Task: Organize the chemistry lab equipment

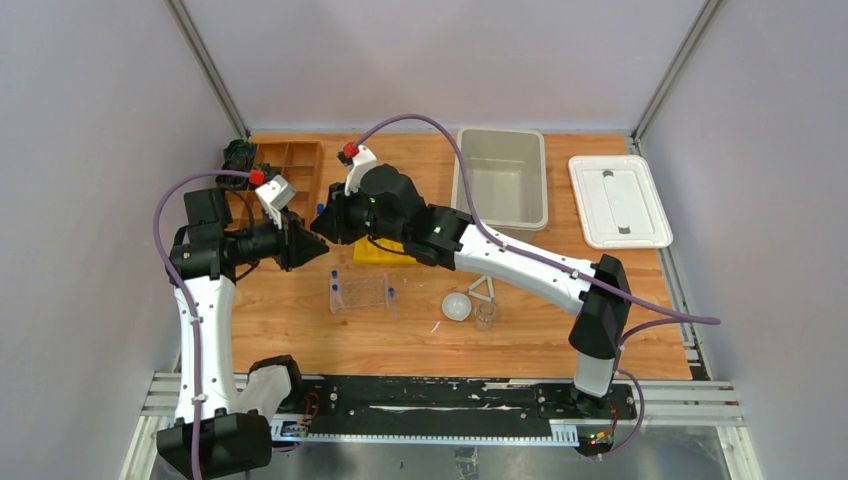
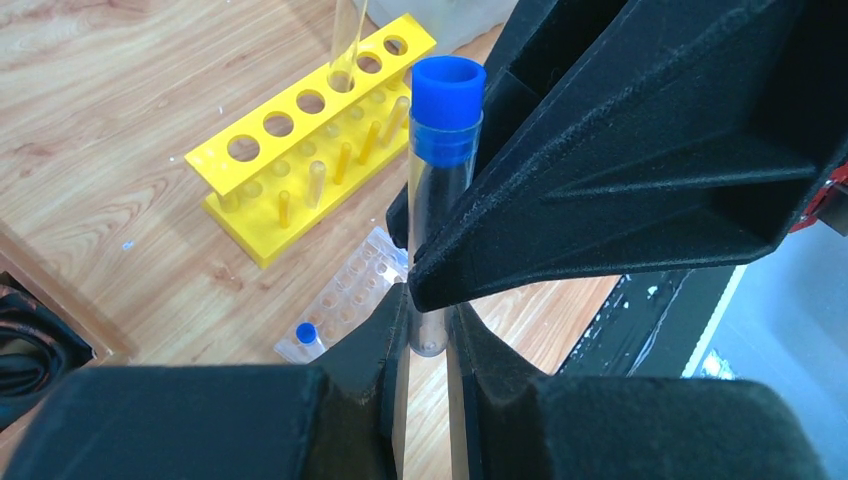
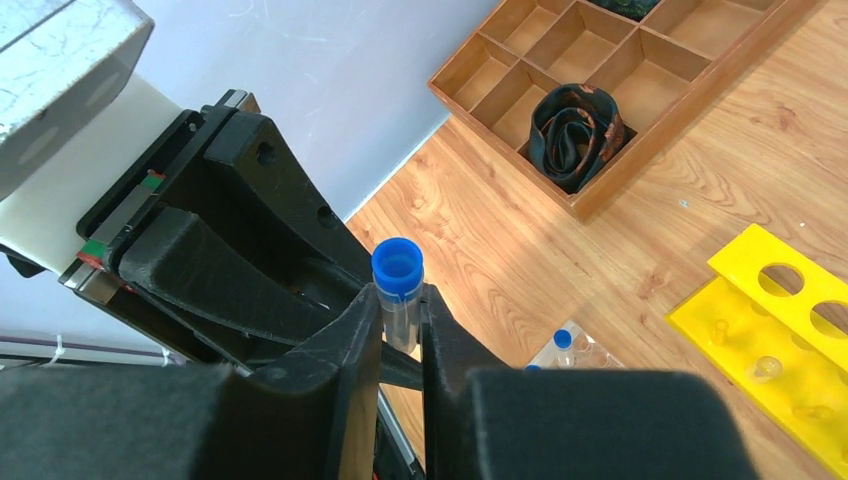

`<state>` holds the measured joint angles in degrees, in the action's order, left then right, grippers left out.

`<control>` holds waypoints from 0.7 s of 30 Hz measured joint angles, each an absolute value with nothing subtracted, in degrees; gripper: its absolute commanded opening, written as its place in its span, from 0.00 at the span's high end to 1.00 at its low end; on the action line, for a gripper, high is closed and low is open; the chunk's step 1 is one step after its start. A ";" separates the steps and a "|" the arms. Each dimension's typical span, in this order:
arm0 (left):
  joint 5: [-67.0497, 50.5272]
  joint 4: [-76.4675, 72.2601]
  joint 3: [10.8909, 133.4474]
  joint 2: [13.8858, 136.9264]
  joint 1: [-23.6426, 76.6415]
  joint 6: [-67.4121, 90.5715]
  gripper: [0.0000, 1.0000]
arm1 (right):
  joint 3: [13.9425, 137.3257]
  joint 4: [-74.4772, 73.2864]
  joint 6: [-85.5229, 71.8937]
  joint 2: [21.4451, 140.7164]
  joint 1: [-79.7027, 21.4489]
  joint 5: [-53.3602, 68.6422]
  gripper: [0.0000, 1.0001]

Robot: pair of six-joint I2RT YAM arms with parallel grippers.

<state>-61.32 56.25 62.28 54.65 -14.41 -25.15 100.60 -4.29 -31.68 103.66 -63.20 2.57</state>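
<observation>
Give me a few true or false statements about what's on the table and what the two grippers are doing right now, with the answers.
1. The left gripper and the right gripper are both closed on one blue-capped tube. True.
2. The yellow rack is full of tubes. False: the holes in view are empty but for one clear tube.
3. The white lid is on the grey bin. False: it lies on the table, right of the open bin.
4. The white bowl lies beside a small beaker. True.
5. Every compartment of the wooden tray is empty. False: a black coil lies in one.
</observation>
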 measured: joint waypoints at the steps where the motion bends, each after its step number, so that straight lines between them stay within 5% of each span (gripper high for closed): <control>1: -61.28 56.25 62.24 54.57 -14.41 -25.15 1.00 | 100.60 -4.29 -31.55 103.66 -63.16 2.68 0.68; 4: -61.25 56.23 61.95 54.24 -14.41 -25.15 1.00 | 100.60 -4.49 -30.74 103.68 -62.96 2.96 0.61; 11: -60.62 55.57 61.91 53.93 -14.41 -25.15 1.00 | 102.43 -5.34 -28.88 104.81 -62.59 3.14 0.70; 21: -60.23 55.00 61.80 53.93 -14.37 -25.50 1.00 | 103.70 -6.04 -28.58 105.36 -62.28 3.55 0.67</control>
<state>-60.23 55.00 61.80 53.93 -14.37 -25.50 103.70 -6.04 -28.58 105.36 -62.28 3.55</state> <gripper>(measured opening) 0.193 0.296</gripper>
